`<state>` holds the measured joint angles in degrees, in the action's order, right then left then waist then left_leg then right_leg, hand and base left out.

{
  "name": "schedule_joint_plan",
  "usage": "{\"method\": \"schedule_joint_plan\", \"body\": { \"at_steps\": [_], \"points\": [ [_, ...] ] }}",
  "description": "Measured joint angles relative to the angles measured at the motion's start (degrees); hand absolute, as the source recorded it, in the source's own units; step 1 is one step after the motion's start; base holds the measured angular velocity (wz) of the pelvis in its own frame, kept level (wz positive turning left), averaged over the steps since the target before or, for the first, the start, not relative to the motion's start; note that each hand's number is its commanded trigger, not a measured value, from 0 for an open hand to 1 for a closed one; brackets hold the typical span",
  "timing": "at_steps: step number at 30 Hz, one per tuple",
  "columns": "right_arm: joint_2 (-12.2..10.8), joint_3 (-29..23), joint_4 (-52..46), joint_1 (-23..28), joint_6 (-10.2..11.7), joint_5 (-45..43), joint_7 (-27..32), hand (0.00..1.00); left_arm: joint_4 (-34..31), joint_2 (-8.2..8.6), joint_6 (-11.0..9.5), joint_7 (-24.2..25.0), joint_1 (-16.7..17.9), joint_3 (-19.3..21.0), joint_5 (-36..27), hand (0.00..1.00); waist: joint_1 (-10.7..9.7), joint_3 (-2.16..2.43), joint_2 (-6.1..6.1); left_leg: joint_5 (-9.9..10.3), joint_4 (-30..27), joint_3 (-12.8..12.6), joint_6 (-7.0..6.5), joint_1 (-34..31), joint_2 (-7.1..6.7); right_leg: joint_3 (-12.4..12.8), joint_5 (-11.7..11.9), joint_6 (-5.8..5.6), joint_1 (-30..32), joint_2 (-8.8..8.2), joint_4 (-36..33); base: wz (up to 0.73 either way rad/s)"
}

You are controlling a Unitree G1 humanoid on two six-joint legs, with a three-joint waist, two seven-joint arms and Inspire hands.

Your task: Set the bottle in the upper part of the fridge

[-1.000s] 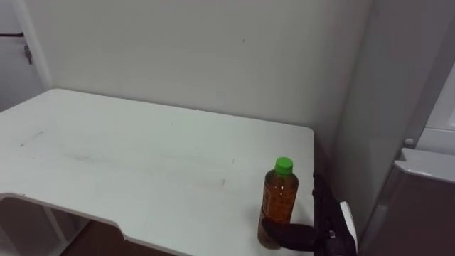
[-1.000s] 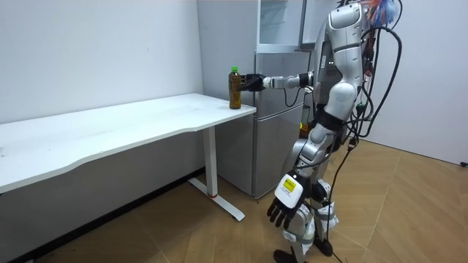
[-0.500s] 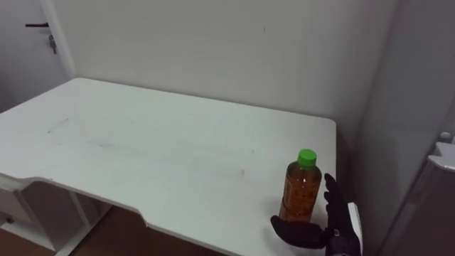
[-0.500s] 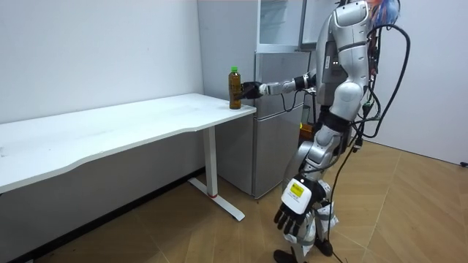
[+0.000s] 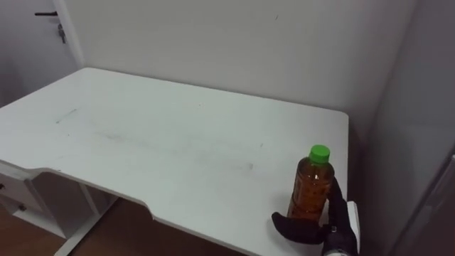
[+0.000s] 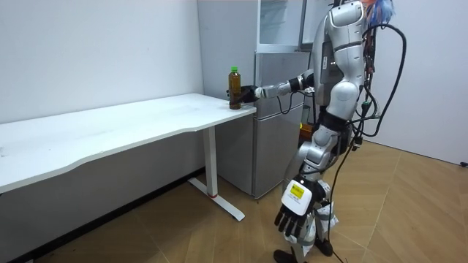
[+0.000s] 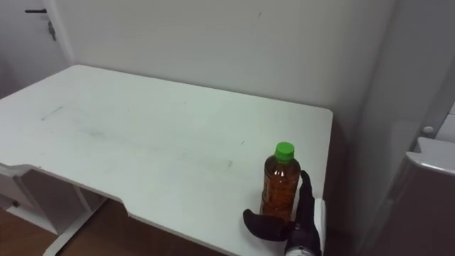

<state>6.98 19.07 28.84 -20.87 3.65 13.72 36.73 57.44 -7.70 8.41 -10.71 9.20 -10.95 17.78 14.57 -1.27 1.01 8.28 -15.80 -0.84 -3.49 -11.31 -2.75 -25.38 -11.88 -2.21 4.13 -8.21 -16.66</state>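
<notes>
tea bottle, green cap: upright on bench corner, between thumb and straight fingers of right hand; hand spread, unclosed, apparently framing a grasp. left hand: hanging relaxed.

The robot's shell is smooth silver-grey, with darker joints at the waist and knees. Black cables loop down from its shoulders at the room view's one o'clock, where red and blue straps also show. The left hand, at five o'clock in that view, is black and carries a white tag with a yellow patch. The right hand is black too, white-edged at its back.
</notes>
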Motion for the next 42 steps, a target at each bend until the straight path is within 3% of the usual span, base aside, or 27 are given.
{"method": "schedule_joint_plan", "body": {
  "at_steps": [15,16,17,18,42],
  "points": [
    [0.10,0.51,1.21,-1.14,0.00,1.75,0.03,0.00,0.05,-0.87,-0.09,-0.39,-0.41,-1.21,-1.36,0.00,-0.01,-0.09,0.30,0.01,-0.08,0.14,0.01,0.00,0.01,-0.14,0.02,0.01,-0.23,0.03,-0.04,0.00],
    [0.08,0.52,1.54,-1.35,0.00,1.75,0.02,0.06,0.06,-0.87,-0.09,-0.40,-0.40,-1.21,-1.38,0.00,0.00,-0.10,0.32,0.01,-0.10,0.14,0.01,-0.04,0.01,-0.15,0.02,0.01,-0.24,0.03,-0.05,0.00],
    [0.06,0.53,1.69,-1.46,-0.01,1.75,0.01,0.82,0.06,-0.89,-0.09,-0.40,-0.40,-1.21,-1.38,0.00,0.00,-0.12,0.35,0.01,-0.11,0.15,0.01,-0.09,0.00,-0.16,0.02,0.01,-0.24,0.03,-0.04,0.00],
    [0.06,0.45,1.70,-1.46,-0.01,1.79,-0.01,1.00,0.06,-0.89,-0.10,-0.39,-0.37,-1.21,-1.38,0.00,-0.05,-0.12,0.35,0.01,-0.20,0.17,0.01,-0.09,0.00,-0.17,0.01,0.00,-0.24,0.03,-0.01,0.00],
    [0.06,-0.30,2.37,-1.49,-0.06,7.44,-4.16,1.00,-0.39,-0.73,0.27,0.98,0.93,-1.16,-1.29,0.00,-0.03,-0.02,0.60,0.01,0.36,-0.35,0.04,0.97,0.11,0.05,0.10,0.01,-1.38,0.37,1.09,0.00]
  ]
}}
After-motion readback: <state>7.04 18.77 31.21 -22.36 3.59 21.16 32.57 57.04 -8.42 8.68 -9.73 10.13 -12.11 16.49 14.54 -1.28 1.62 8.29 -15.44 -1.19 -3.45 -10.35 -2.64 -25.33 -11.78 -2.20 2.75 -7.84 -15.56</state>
